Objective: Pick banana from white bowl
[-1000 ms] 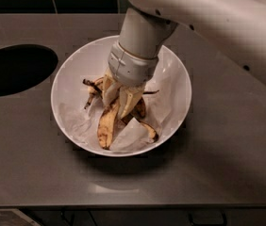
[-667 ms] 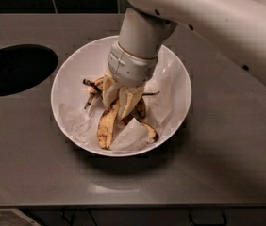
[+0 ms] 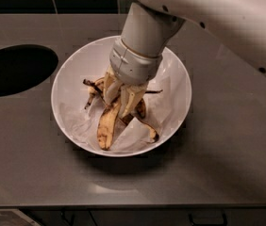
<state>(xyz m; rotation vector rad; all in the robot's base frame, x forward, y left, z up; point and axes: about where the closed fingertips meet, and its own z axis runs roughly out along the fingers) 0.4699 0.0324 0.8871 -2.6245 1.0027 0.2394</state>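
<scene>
The banana (image 3: pixel 106 126) is a limp yellow peel with brown-black spots, its strips splayed over the crumpled white paper inside the white bowl (image 3: pixel 71 74). The bowl sits in the middle of the grey counter. My gripper (image 3: pixel 120 95) reaches down at a slant into the bowl from the upper right. Its two pale fingers (image 3: pixel 110 86) are closed around the upper part of the peel. One long strip hangs toward the front and a dark stem points left. The arm hides the back of the bowl.
A round dark hole (image 3: pixel 15 69) is cut in the grey counter (image 3: pixel 227 164) to the left of the bowl. Dark tiles run along the back. The counter's front edge is at the bottom, with drawers below it.
</scene>
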